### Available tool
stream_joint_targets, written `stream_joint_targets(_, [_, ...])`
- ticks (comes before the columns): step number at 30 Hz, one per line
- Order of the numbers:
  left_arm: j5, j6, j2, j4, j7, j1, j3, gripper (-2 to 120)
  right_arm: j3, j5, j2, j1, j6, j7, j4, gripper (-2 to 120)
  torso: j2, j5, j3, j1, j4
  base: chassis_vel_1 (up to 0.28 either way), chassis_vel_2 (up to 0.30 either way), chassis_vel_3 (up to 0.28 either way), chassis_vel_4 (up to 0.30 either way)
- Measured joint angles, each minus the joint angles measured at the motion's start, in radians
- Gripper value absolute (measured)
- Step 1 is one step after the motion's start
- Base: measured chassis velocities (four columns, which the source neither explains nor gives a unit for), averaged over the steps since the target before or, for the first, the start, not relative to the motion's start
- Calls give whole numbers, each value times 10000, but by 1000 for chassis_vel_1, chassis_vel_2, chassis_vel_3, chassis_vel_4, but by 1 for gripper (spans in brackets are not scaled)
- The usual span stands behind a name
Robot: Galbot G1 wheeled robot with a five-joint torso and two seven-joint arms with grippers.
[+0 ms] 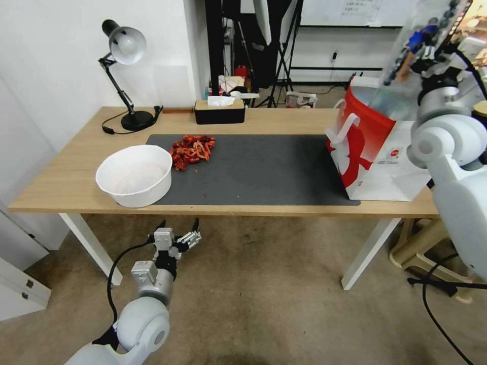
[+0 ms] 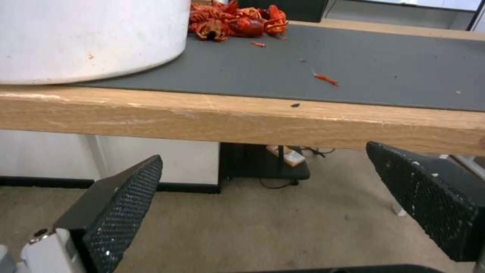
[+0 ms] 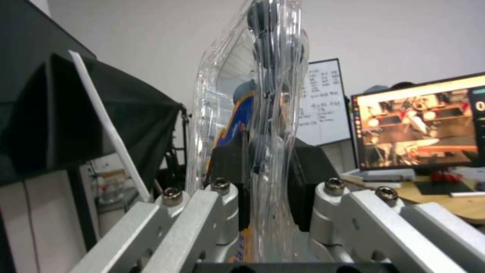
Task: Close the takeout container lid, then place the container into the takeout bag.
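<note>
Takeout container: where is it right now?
In the head view, the takeout container is at the right, clamped in the right tool with its lower end inside the open takeout bag.

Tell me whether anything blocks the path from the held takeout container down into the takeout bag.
Nothing visible does. The right gripper holds the closed takeout container on edge, lowered partway into the takeout bag at the table's right end. The bag's mouth is open toward it, with only the white handles standing at the rim. The left gripper hangs below the table edge.
</note>
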Motion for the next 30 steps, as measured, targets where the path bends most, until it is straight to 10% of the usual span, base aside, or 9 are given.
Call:
stream_joint_targets(19, [-7,190,69,-120,-129,-43,42,100,447,505,558,-1104,-283,382,348,73,0,-2,0,1,1,0,0,0,0])
stream_joint_targets(30, [-29,239,65,-212,-106,-18,-26,100,362,1170,249,-1954,183,-1090,1915,109,0,-1,-1,0,1,0,0,0,0])
